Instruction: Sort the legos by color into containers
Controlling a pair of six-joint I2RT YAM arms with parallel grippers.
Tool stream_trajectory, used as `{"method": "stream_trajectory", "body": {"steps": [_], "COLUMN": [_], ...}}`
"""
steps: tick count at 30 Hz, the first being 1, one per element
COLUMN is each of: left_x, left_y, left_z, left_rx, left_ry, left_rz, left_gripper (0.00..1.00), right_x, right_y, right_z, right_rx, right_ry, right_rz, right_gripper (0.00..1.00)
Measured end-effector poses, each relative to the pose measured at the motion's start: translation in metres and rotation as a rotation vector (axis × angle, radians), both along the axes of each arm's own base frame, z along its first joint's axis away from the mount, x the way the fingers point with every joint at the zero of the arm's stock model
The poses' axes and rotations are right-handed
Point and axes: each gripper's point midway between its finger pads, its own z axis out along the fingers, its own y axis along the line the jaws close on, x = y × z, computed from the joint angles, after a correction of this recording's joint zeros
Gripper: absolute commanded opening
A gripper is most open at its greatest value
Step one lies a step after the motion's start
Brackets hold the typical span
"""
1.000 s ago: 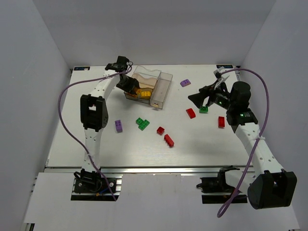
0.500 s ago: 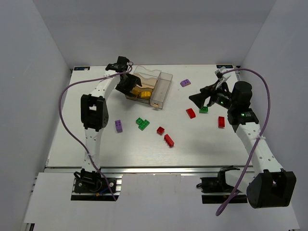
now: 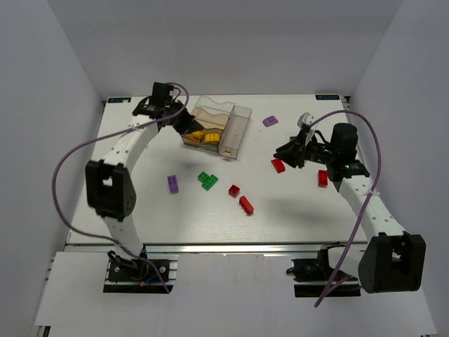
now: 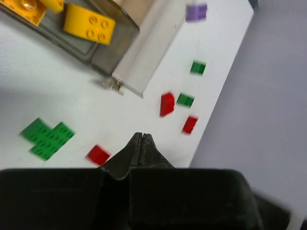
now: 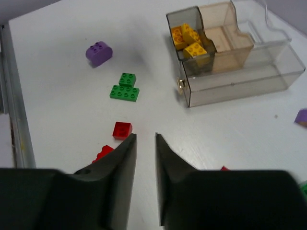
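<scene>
The clear brownish box of containers (image 3: 235,126) stands at the back middle, with orange-yellow legos (image 3: 200,135) in its near-left compartment (image 4: 88,28) (image 5: 189,40). My left gripper (image 3: 184,121) hovers at the box's left side, shut and empty (image 4: 140,135). Loose legos lie on the table: a green pair (image 3: 208,180) (image 5: 125,87), purple ones (image 3: 172,184) (image 3: 270,121), and red ones (image 3: 233,190) (image 3: 246,204) (image 3: 278,166) (image 3: 323,177). My right gripper (image 3: 282,151) hangs well above the red brick at right. Its jaws stand a narrow gap apart with nothing between them (image 5: 144,136).
White walls close in the table on three sides. Purple cables loop off both arms. In the left wrist view two small green bricks (image 4: 185,99) (image 4: 197,67) lie near the table's right side, one beside a red brick (image 4: 166,104).
The left arm's elbow has swung out to the left and its gripper has shut beside the box. The right gripper has narrowed from wide open and shifted slightly left, covering the green brick.
</scene>
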Motion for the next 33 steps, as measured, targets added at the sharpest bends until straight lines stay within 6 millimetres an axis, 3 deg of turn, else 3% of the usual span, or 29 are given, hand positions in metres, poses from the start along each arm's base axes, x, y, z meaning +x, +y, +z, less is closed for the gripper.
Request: {"method": "stream_trajectory", "body": {"steps": [3,4,5,6,7,8,9,11,14,15,19,22,25,28,33], "left_x": [-0.039,-0.050,-0.059,-0.067,-0.075,-0.084,-0.091,-0.105,-0.117,-0.120,-0.129,-0.131,-0.131,-0.131,-0.130], "left_y": [0.011,0.017,0.024,0.031,0.037,0.045,0.052,0.064,0.079,0.083,0.098,0.107,0.116,0.121,0.125], "left_z": [0.017,0.018,0.016,0.010,0.003,-0.005,-0.014,-0.032,-0.042,-0.040,-0.022,-0.002,0.011,0.011,0.007], "left_rx": [0.050,0.088,0.132,0.174,0.214,0.258,0.299,0.369,0.451,0.476,0.560,0.606,0.649,0.677,0.699], "left_ry": [-0.173,-0.224,-0.271,-0.309,-0.325,-0.336,-0.342,-0.336,-0.355,-0.377,-0.502,-0.583,-0.633,-0.636,-0.623], "left_rz": [-0.143,-0.180,-0.209,-0.229,-0.243,-0.260,-0.273,-0.291,-0.310,-0.313,-0.300,-0.269,-0.230,-0.216,-0.212], "left_gripper": [0.15,0.32,0.40,0.49,0.61,0.81,0.86,0.94,0.94,0.94,0.95,0.95,0.95,0.95,0.95], "right_x": [0.016,0.026,0.036,0.047,0.058,0.072,0.086,0.109,0.130,0.132,0.116,0.105,0.123,0.141,0.140], "right_y": [-0.004,-0.009,-0.013,-0.019,-0.025,-0.031,-0.038,-0.050,-0.070,-0.076,-0.089,-0.088,-0.089,-0.096,-0.104], "right_z": [-0.019,-0.025,-0.032,-0.037,-0.042,-0.047,-0.052,-0.064,-0.091,-0.102,-0.138,-0.145,-0.137,-0.141,-0.169], "right_rx": [-0.046,-0.074,-0.100,-0.133,-0.172,-0.216,-0.264,-0.355,-0.518,-0.582,-0.781,-0.836,-0.856,-0.887,-0.923], "right_ry": [0.032,0.045,0.066,0.075,0.092,0.101,0.109,0.126,0.136,0.132,0.115,0.089,0.017,-0.045,-0.018], "right_rz": [-0.049,-0.092,-0.133,-0.179,-0.228,-0.275,-0.323,-0.394,-0.439,-0.420,-0.204,0.010,0.152,0.209,0.322], "right_gripper": [0.29,0.47,0.54,0.71,0.77,0.84,0.89,0.89,0.89,0.85,0.77,0.71,0.70,0.73,0.76]}}
